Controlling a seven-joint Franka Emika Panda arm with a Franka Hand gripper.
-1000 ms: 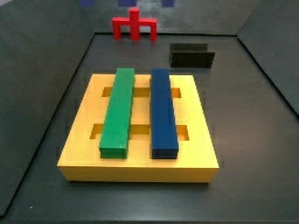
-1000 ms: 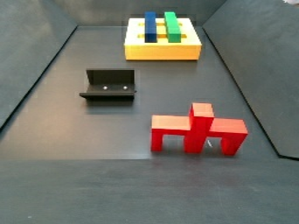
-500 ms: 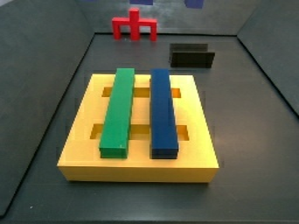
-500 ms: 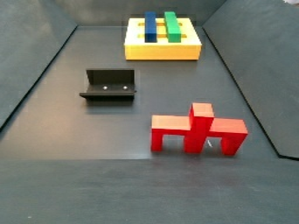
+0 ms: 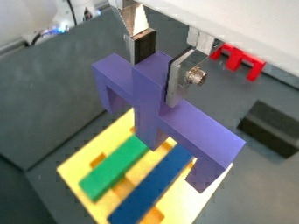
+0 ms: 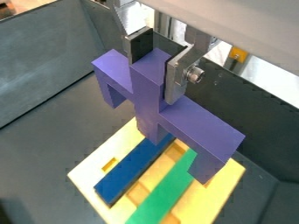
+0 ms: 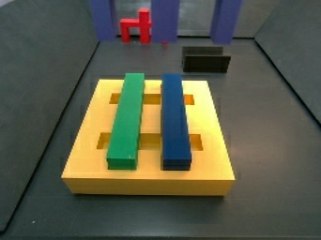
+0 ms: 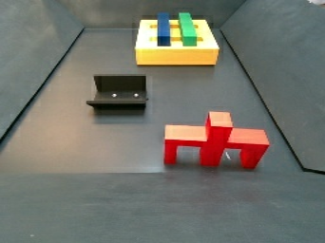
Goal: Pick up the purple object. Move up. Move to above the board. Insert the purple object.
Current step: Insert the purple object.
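The end effector is clenched on the central stem of the purple object, which hangs in the air directly over the yellow board in both wrist views; in a side view only its legs dip in at the top. To my eye the carry above the board is done or nearly so. Next comes a straight descent, legs lined up with the free slots across the green bar and blue bar.

Claw points straight down, raised high. Both flat silver plate fingers clamp the central stem of the purple blocky arch-like piece, seen in both wrist views.
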